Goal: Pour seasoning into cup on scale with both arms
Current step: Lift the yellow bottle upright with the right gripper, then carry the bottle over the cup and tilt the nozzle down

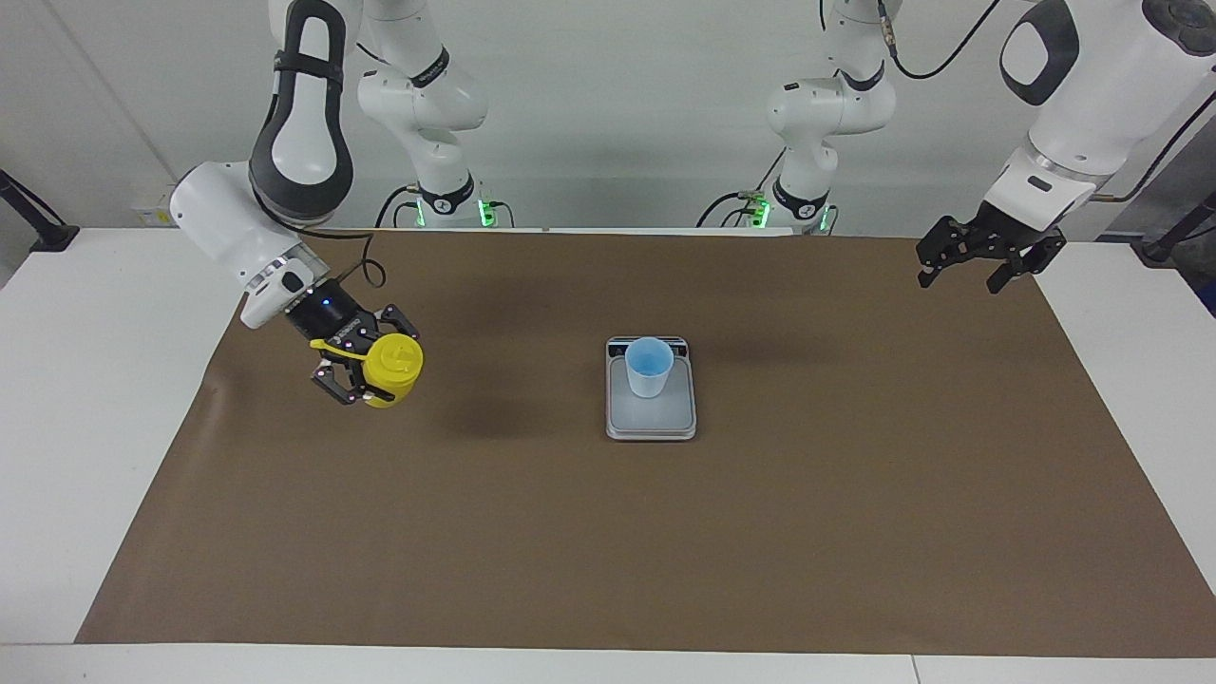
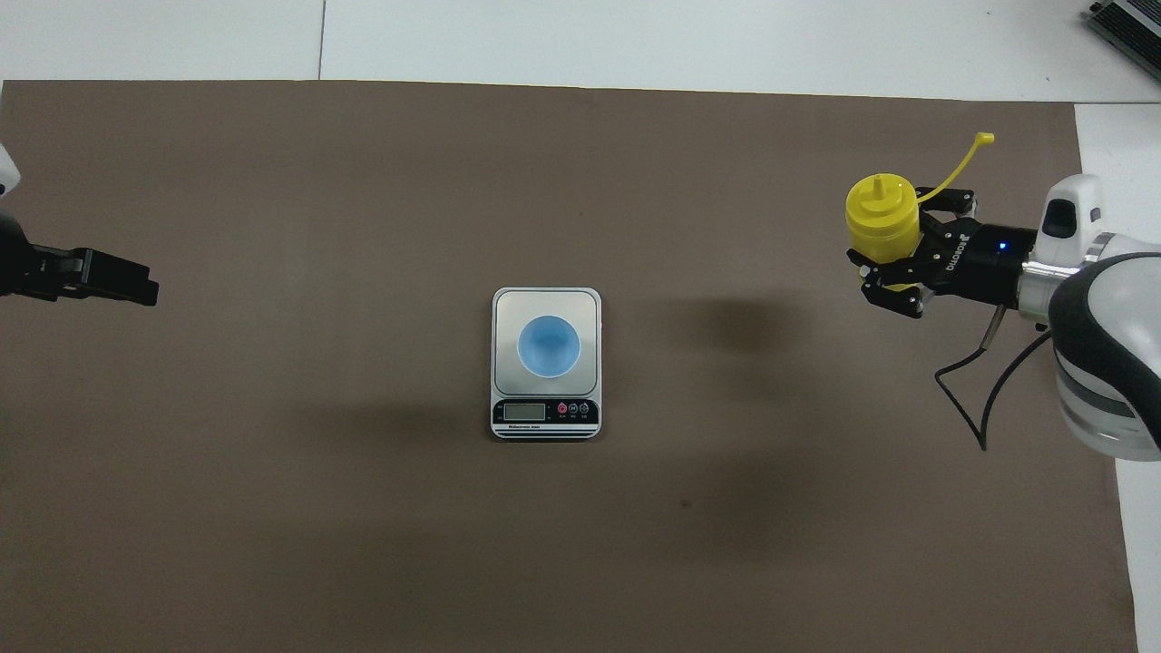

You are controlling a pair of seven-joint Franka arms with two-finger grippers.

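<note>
One step looks done and the pour itself is all ahead of you. Your right gripper has its fingers pressed onto the yellow seasoning bottle and holds it upright, lifted over the brown mat toward the right arm's end of the table — the nozzle points up and the thin cap strap trails loose to one side, so the spout looks uncapped, though you cannot be sure from here.

The cup stands on the scale, at about the middle of the plate. Its blue inside shows no seasoning that I can make out.

Your left gripper waits with its fingers spread and nothing in them, over the mat's edge at the left arm's end, well apart from the scale.

What is left, by my reading: carry the bottle across to the cup, tip the nozzle over its rim, and bring the left gripper in — perhaps to steady the cup or squeeze.

Nothing stands between bottle and cup; mind only the dangling strap and the black cable looping under the right wrist.
</note>
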